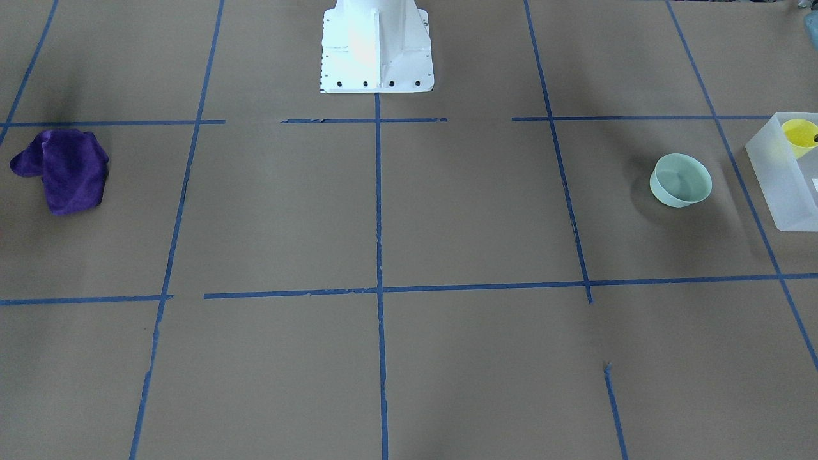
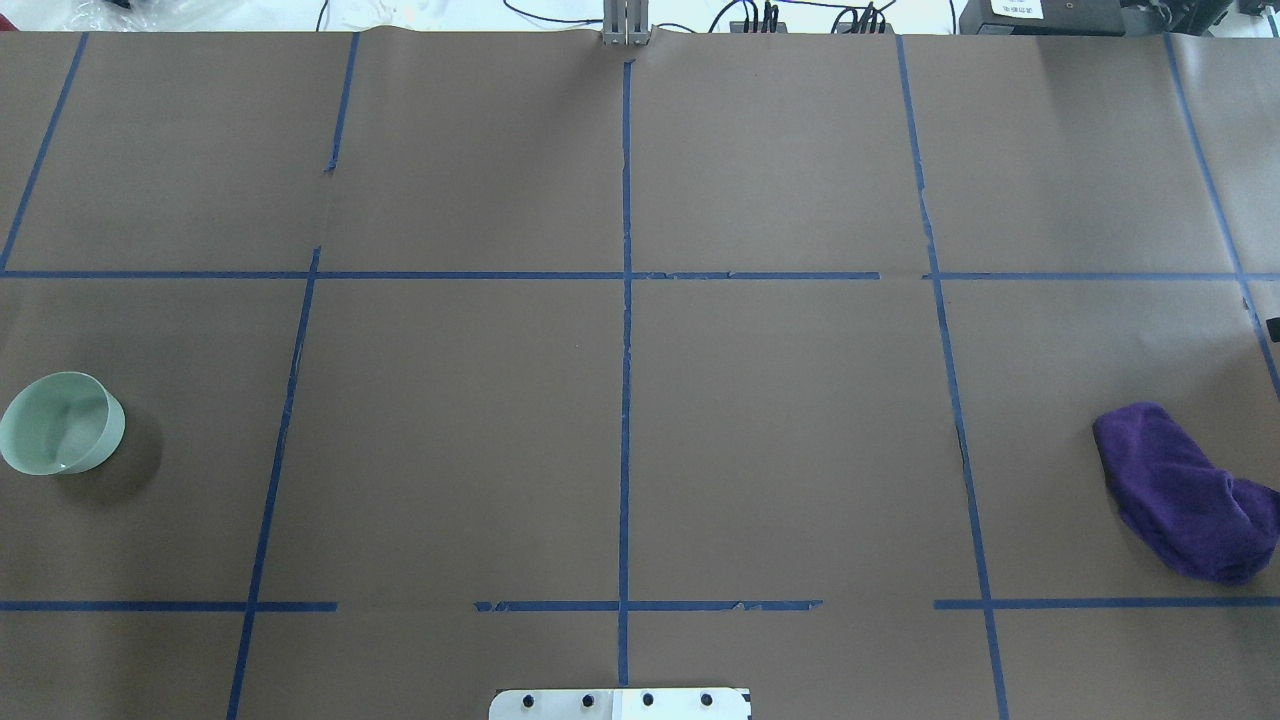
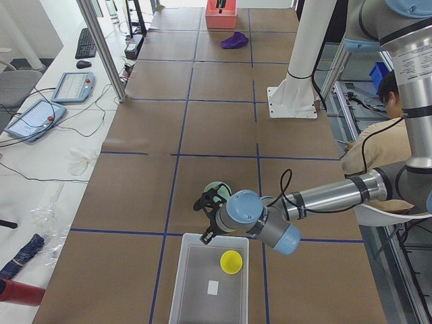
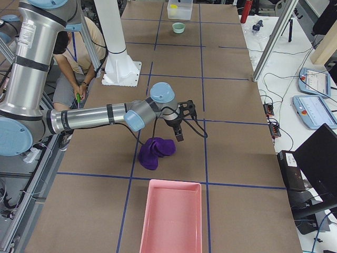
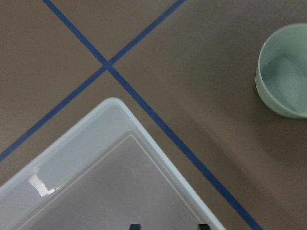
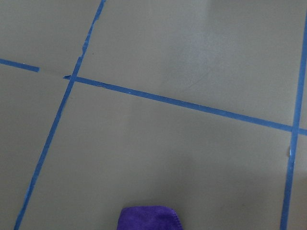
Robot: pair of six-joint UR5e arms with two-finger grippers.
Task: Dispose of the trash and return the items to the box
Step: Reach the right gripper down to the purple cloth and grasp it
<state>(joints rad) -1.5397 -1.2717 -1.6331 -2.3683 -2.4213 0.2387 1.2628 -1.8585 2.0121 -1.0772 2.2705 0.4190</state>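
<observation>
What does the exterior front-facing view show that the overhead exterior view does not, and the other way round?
Only the front-facing view shows the box at its right edge, with the yellow cup inside. Only the overhead view shows cables along its top edge. Both show the bowl, the purple cloth, the white robot base and the blue tape grid.
</observation>
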